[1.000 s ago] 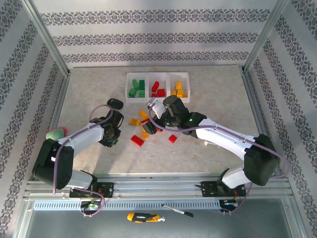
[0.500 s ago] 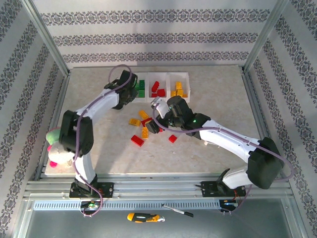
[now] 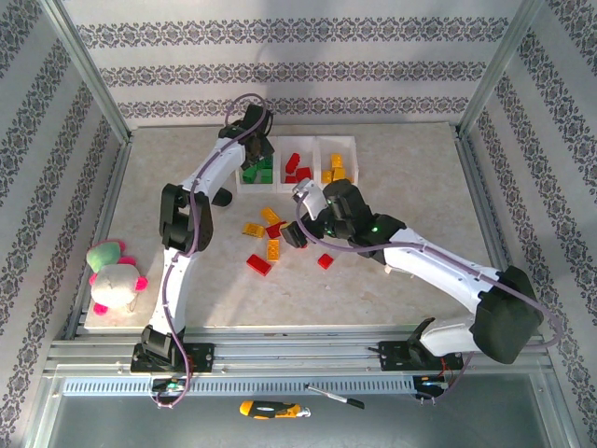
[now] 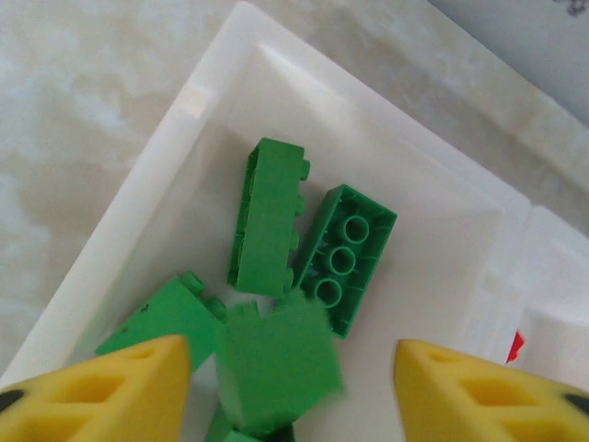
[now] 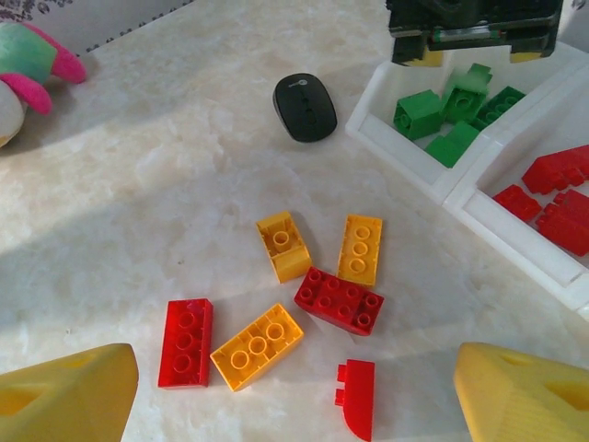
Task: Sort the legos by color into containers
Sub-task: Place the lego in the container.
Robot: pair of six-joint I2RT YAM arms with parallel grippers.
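Note:
The white tray (image 3: 317,189) stands at the back of the table, with green bricks (image 4: 269,216) in its left compartment, red (image 3: 297,168) in the middle and yellow (image 3: 338,168) on the right. My left gripper (image 3: 256,140) hangs over the green compartment with its jaws apart. A blurred green brick (image 4: 276,359) lies loose between its fingers (image 4: 120,387). My right gripper (image 3: 291,233) stands open above loose legos on the table: red bricks (image 5: 185,341) (image 5: 339,299) (image 5: 357,396) and yellow ones (image 5: 258,345) (image 5: 285,244) (image 5: 360,249).
A black oval mouse-like object (image 5: 306,106) lies left of the tray. A pink-green plush toy (image 3: 112,280) sits at the table's left edge. Metal frame posts and patterned walls close in the table.
My left arm swung from the near left of the table up to the tray's green compartment, and its jaws opened, letting go of a green brick. The right gripper shifted only slightly.

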